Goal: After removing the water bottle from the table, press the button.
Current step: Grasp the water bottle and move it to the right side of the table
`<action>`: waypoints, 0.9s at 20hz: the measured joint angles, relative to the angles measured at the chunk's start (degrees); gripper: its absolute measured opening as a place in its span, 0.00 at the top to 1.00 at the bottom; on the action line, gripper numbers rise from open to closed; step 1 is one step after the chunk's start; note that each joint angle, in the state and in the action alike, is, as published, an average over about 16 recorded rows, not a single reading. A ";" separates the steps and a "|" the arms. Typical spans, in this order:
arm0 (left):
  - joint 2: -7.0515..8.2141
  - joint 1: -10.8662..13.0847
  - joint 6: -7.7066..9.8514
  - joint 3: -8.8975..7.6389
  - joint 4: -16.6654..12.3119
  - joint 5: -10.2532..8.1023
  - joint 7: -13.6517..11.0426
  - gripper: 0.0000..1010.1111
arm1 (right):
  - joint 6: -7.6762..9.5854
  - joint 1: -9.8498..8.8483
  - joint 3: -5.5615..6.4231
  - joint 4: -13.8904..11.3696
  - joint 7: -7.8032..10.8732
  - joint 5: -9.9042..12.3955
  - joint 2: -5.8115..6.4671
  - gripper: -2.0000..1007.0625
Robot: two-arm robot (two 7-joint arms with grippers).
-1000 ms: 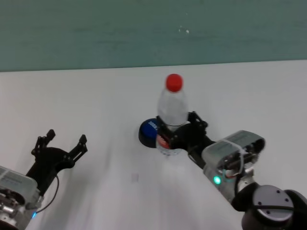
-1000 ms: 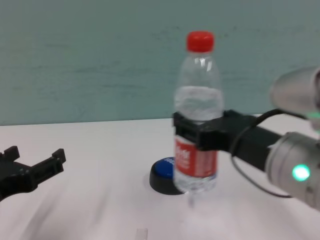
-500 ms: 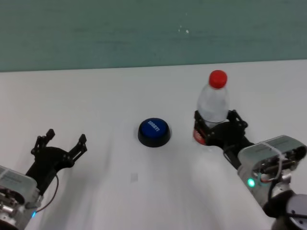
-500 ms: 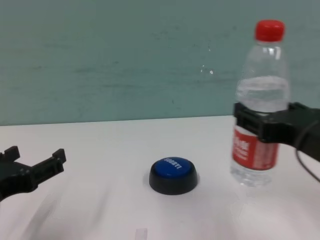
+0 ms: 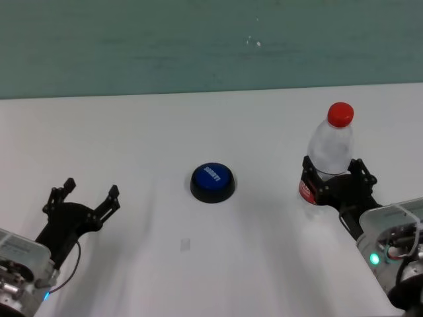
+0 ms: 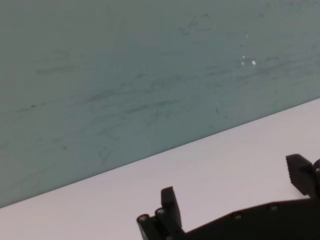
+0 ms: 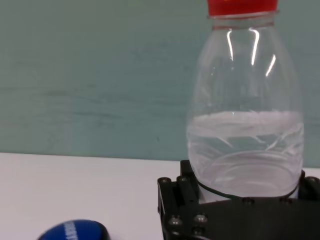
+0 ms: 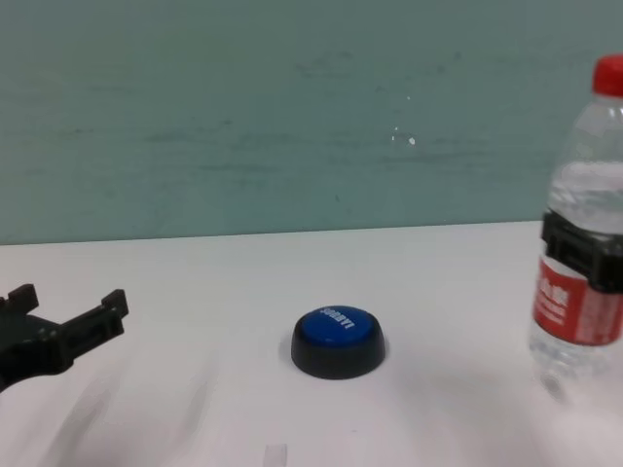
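The right end effector (image 5: 337,187) is clenched around the middle of the water bottle (image 5: 327,160), just above its label, holding it upright and well to the right of the button (image 5: 212,182); that grip at the waist likely keeps the half-full bottle steady while it is carried off the desk (image 5: 198,125); the button now lies uncovered and free to press. The left end effector (image 5: 82,201) waits idle, fingers spread and grasping nothing, well to the left of the button. White lettering on the button's blue dome is too small to read; the bottle's red label carries white marks, also unreadable.
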 joint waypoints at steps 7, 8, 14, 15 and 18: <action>0.00 0.00 0.00 0.00 0.00 0.00 0.00 0.01 | -0.46 -0.80 1.93 0.87 -0.22 -0.14 -0.69 0.28; 0.00 0.00 0.00 0.00 0.00 0.00 0.00 0.01 | -0.48 -0.86 2.07 1.03 -0.21 -0.16 -0.80 0.28; 0.00 0.00 0.00 0.00 0.00 0.00 0.00 0.01 | -0.53 -1.00 2.45 1.89 -0.11 -0.31 -1.44 0.28; 0.00 0.00 0.00 0.00 0.00 0.00 0.00 0.01 | -0.54 -1.01 2.46 2.01 -0.11 -0.35 -1.55 0.28; 0.00 0.00 0.00 0.00 0.00 0.00 0.00 0.01 | -0.53 -1.07 2.45 2.36 -0.13 -0.46 -1.87 0.28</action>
